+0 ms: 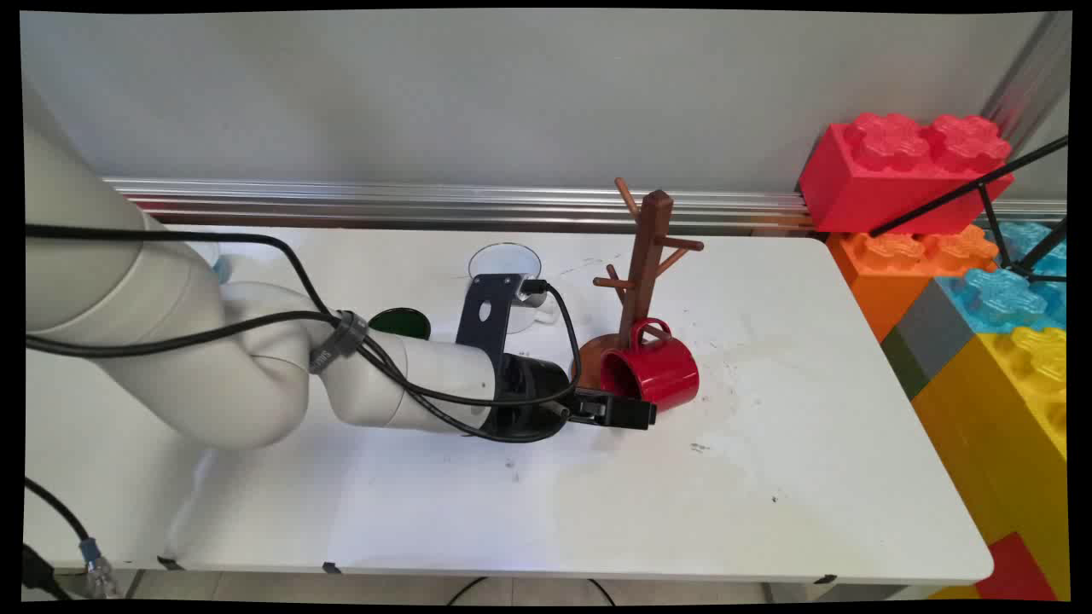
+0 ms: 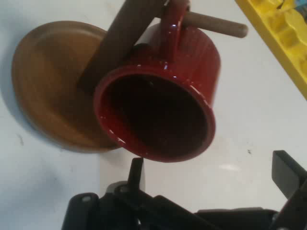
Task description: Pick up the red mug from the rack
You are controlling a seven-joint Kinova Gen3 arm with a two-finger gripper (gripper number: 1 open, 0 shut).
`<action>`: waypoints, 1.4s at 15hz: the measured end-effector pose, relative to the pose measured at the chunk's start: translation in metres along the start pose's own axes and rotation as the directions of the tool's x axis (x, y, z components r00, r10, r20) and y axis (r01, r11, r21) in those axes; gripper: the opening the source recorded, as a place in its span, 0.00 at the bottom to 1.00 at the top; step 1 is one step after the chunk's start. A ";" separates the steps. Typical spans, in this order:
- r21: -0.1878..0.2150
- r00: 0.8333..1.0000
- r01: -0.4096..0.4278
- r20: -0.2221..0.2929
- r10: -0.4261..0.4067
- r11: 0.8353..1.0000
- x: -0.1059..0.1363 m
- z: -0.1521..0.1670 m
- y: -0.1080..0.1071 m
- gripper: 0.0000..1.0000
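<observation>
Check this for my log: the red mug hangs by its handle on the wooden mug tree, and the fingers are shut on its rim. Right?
Not quite. The red mug does hang on the wooden mug tree, but the hand view shows the fingers open, just short of its rim.

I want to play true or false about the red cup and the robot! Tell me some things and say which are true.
1. The red mug hangs by its handle on a peg of the brown mug tree. True.
2. The gripper is squeezing the red mug. False: its fingers are open and apart from the mug, just below its rim in the hand view.
3. The mug's opening faces the hand camera. True.
4. The mug tree lies flat on the white table. False: it stands upright on its round base.
5. Big toy blocks are stacked at the table's right end. True.
</observation>
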 end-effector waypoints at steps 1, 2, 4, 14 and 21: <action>0.005 1.000 0.001 -0.001 -0.001 1.000 0.000 0.001 -0.001 1.00; 0.009 1.000 0.001 -0.002 -0.001 1.000 0.000 0.002 -0.002 1.00; 0.014 1.000 0.002 -0.007 -0.001 1.000 0.001 0.006 -0.003 1.00; -0.008 0.999 0.015 -0.038 -0.016 1.000 0.005 0.027 -0.002 1.00; -0.023 0.998 0.027 -0.055 -0.028 0.999 0.009 0.039 0.000 1.00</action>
